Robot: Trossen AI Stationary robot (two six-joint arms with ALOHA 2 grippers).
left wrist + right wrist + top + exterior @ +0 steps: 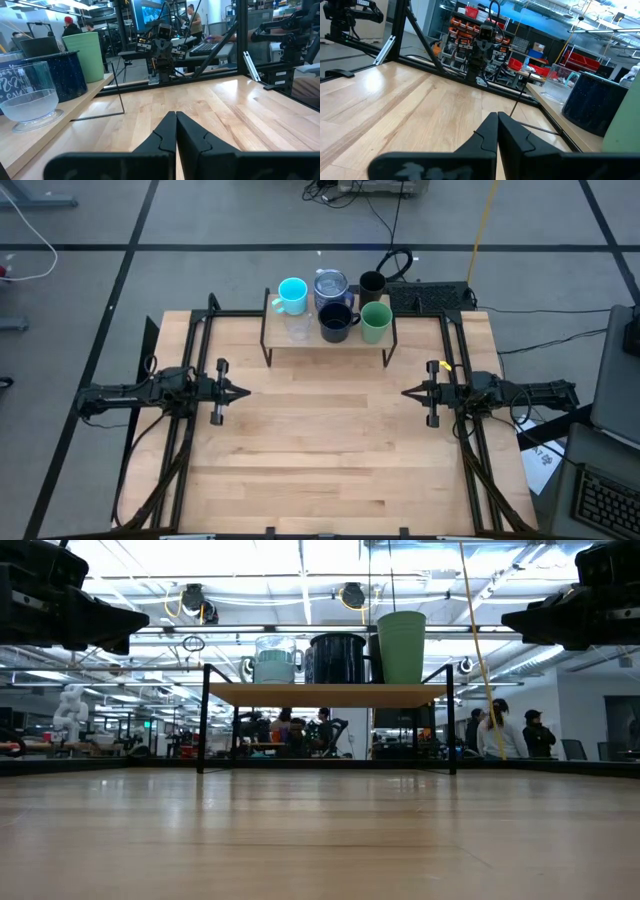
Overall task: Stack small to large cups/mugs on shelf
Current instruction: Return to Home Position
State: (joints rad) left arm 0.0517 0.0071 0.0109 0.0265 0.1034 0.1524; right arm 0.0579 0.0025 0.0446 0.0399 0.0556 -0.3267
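All six vessels stand on the shelf (pixel 275 332) at the far middle of the table (pixel 320 450), in two rows. The clear glass (pixel 298 328), dark handled mug (pixel 336 323) and green cup (pixel 376 322) are in front. The cyan mug (pixel 292 295), blue-purple mug (pixel 330 285) and black tumbler (pixel 372 283) are behind. Each row seems to run from smaller at one end to larger at the other, as the task asks, so the placing looks finished. That would explain the arms' pose: the left arm (pixel 150 392) and right arm (pixel 500 392) lie level at opposite table edges, well apart from the shelf, pointing at each other across bare wood, which reads as a parked position. Each arm's own wrist view shows its jaws clenched tip to tip on nothing. Only the high view separates the rows. In the low view the front row mostly hides the back one, and the glass overlaps the cyan mug so the two are hard to tell apart. The low view does show the cups upright on the board, and the left wrist view shows the glass just beside the dark mug near the shelf's front edge.
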